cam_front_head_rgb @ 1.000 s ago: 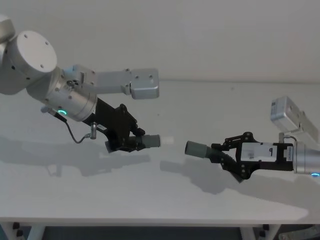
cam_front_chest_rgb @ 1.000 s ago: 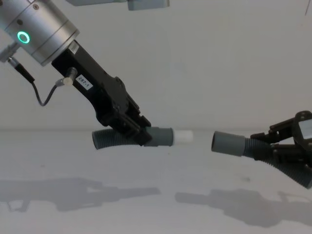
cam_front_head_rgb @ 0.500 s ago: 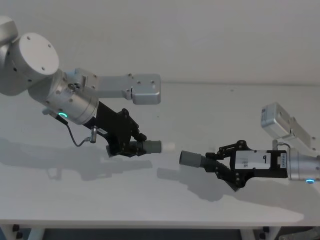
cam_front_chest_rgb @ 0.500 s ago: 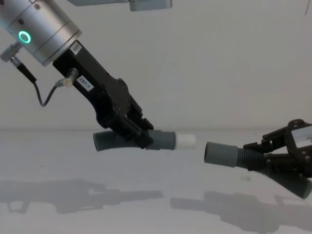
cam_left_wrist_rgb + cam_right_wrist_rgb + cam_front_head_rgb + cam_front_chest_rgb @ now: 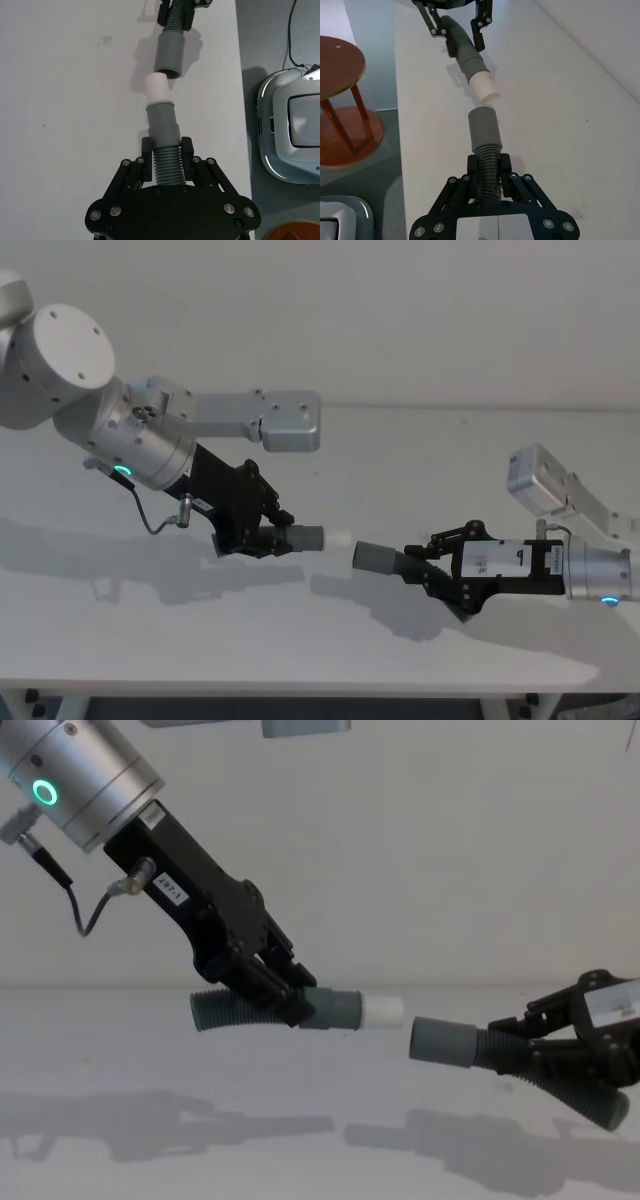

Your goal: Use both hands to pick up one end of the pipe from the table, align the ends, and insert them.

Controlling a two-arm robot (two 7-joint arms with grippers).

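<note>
The right hand point(image 5: 447, 575) is nearer, clamped on the ribbed body of one pipe piece point(image 5: 400, 563), held above the worktop point(image 5: 400, 455); its plain grey cuff point(image 5: 442, 1042) points at the other piece; a little farther, the left hand point(image 5: 262, 532) is clamped on the second pipe piece point(image 5: 265, 1009), whose white-tipped cuff point(image 5: 360, 1011) sits just short of the grey cuff, slightly higher, not inserted.
</note>
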